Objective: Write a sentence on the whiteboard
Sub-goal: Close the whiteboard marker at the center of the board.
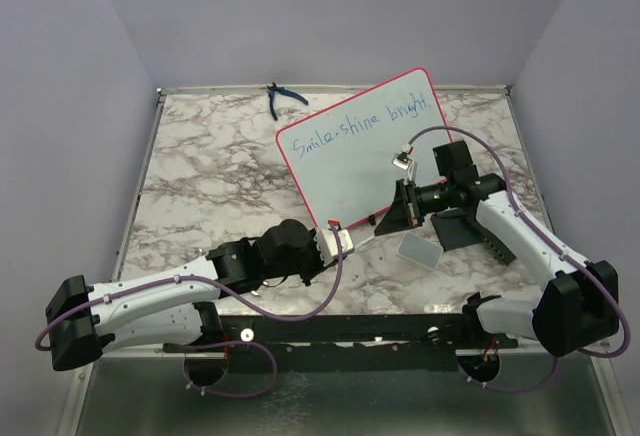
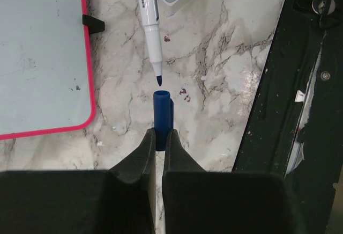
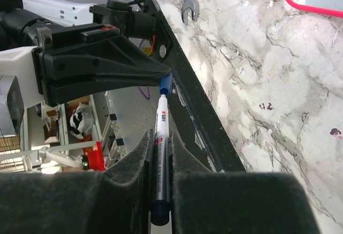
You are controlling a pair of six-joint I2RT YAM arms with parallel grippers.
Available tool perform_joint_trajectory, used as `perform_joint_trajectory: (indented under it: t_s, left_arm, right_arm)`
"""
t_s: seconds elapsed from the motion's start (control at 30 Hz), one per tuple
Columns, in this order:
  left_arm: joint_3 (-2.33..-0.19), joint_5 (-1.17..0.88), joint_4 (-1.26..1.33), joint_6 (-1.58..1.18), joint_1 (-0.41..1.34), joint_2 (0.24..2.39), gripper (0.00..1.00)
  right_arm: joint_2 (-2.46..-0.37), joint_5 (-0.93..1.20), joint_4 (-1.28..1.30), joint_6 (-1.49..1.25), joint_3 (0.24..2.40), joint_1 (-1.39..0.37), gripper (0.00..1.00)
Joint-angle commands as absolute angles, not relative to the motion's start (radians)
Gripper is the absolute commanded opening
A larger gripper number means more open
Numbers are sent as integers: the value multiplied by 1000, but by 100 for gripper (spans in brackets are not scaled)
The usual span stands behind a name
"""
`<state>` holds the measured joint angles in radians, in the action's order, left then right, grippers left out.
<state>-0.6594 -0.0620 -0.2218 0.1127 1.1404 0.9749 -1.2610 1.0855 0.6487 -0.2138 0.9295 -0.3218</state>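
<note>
While our left fingers (image 2: 140, 158) pinch a blue cap (image 2: 162, 109) and our right fingers (image 3: 136, 159) clamp the marker (image 3: 162, 120), its tip hangs just short of the cap's mouth. We see the whiteboard (image 1: 350, 171) on the worktop (image 1: 215, 161) just beside them, untouched, with the sentence (image 1: 360, 122) along its far edge.

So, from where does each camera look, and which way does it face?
Top external: above and behind the robot, looking down on the table, the whiteboard and its sentence; left arm and right arm show.
Left wrist: on the left arm, facing down at the table; left gripper shut on a blue cap.
Right wrist: on the right arm, facing the table's near edge; right gripper shut on the marker.
Shared: both wrist views show cap, marker and a whiteboard corner.
</note>
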Motion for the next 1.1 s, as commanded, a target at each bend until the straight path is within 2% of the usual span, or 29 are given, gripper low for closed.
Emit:
perform_joint_trajectory:
  t_s: [0.0,1.07]
  left_arm:
    - [-655,-71,-207,106,1144,975,0]
    - [-664,-86,-198,96,1144,980,0]
  right_arm:
    - [-1277,1071,675,-198,961,-333,1]
    - [-1298,1064,658,-203,957,-353,1]
